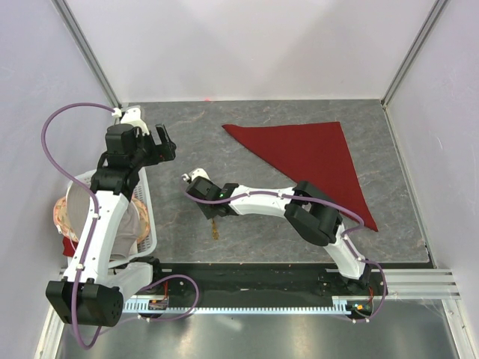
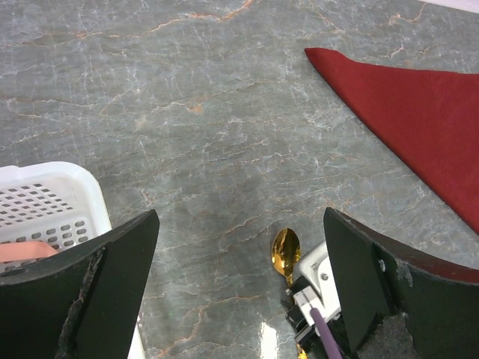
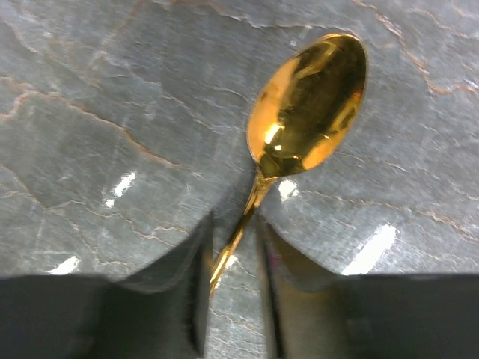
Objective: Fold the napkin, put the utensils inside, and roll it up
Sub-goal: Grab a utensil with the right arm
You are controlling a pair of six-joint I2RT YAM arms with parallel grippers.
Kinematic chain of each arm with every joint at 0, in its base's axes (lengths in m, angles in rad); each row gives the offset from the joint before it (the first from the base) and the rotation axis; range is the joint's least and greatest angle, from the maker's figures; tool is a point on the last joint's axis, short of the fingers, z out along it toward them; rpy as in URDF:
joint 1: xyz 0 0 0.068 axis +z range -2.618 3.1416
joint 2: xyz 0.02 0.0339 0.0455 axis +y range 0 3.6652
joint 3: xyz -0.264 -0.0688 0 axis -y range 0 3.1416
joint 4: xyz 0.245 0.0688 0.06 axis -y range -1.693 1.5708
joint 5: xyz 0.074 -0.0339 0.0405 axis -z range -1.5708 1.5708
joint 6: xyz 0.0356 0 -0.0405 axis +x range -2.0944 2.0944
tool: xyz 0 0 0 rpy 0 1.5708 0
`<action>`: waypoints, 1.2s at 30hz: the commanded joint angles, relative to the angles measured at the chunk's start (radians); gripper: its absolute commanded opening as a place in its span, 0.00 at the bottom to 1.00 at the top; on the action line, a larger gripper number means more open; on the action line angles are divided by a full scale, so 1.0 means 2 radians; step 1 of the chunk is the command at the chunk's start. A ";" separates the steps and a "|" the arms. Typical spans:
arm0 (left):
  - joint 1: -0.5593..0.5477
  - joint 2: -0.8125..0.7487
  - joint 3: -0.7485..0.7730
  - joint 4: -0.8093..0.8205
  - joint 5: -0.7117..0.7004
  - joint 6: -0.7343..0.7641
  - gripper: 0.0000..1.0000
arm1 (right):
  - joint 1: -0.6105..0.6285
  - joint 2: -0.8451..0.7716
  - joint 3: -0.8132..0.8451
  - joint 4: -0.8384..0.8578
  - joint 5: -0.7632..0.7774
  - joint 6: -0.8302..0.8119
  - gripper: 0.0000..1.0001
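White plastic is seen at the near left corner of the table [image 1: 187,247], where a basket [image 1: 150,224] is set. Beyond the basket, toward the far left corner, the left fingers [image 2: 90,284] are held wide apart above the table, with nothing between them. Near the middle of the near edge a gold spoon [image 3: 307,105] is pointed with its bowl toward the far left corner. Its thin handle lies between the right fingers [image 3: 179,299], which are closing on it. Whether the bowl touches the grey marbled table cannot be told. The end of the spoon's handle is laid just nearer the near edge. Toward the far right corner the maroon napkin [image 1: 314,161] is spread flat, folded into a triangle. One tip is directed at the middle of the far edge and another is stretched toward the right edge. The napkin is set well apart from the spoon.
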 commanded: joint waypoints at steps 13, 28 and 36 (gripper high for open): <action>0.001 -0.014 -0.001 0.017 0.015 0.001 0.98 | 0.000 -0.036 -0.098 0.011 -0.015 -0.121 0.00; 0.001 -0.013 -0.002 0.018 0.017 0.005 0.98 | -0.118 -0.198 -0.204 0.038 -0.137 -0.249 0.00; 0.001 -0.014 -0.002 0.017 0.015 0.007 0.98 | -0.180 -0.234 -0.217 0.037 -0.128 -0.318 0.00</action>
